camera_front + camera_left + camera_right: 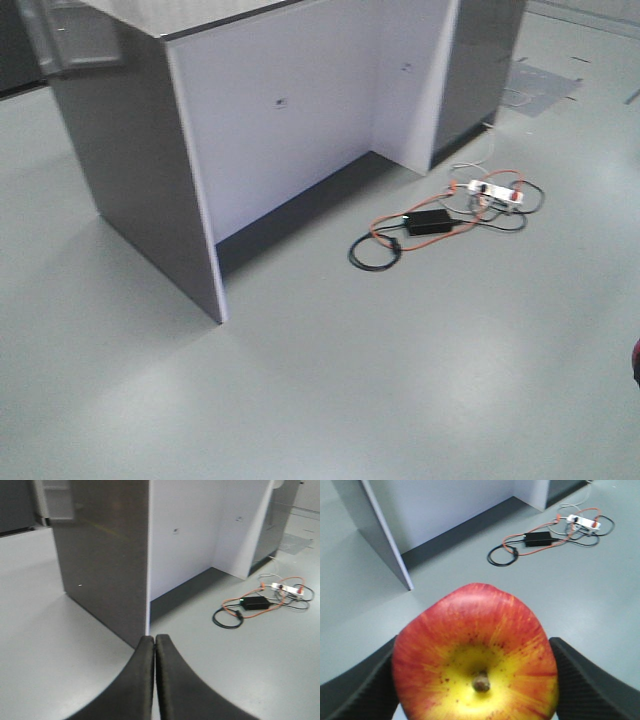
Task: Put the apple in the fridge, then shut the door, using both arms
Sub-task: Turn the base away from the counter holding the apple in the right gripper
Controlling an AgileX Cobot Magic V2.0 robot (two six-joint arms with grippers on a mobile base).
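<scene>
Starting at the left, the left pincer [154,641] is closed on nothing. Its two dark fingers [140,680] are pressed flat together above the bare grey floor [45,645], with the near corner of the low grey-and-white counter [105,555] just beyond the tips. Farther right, the right pincer [474,647] grips the apple [475,630]. The fruit sits between the two ribbed pads [585,680], one on its left flank and one on its right, with the stem dimple facing the wrist camera. The apple is therefore carried in the air above the floor, well apart from the counter. The fridge and its door cannot be made out with certainty in any view. At the far right, a loop of orange and black cables [430,228] and a white power strip [497,190] lie on the floor. Handling judgement: the apple is probably light to moderate in weight, rigid and smooth-skinned, so it may rotate or slip between the pads if the grip is slack. Excess force is likely to bruise the flesh. The preferred hold is across the widest girth with the pads directly opposite each other, as shown here; avoid the tapered ends near the stem. Release it gently on a level shelf, because a round body tends to roll.
</scene>
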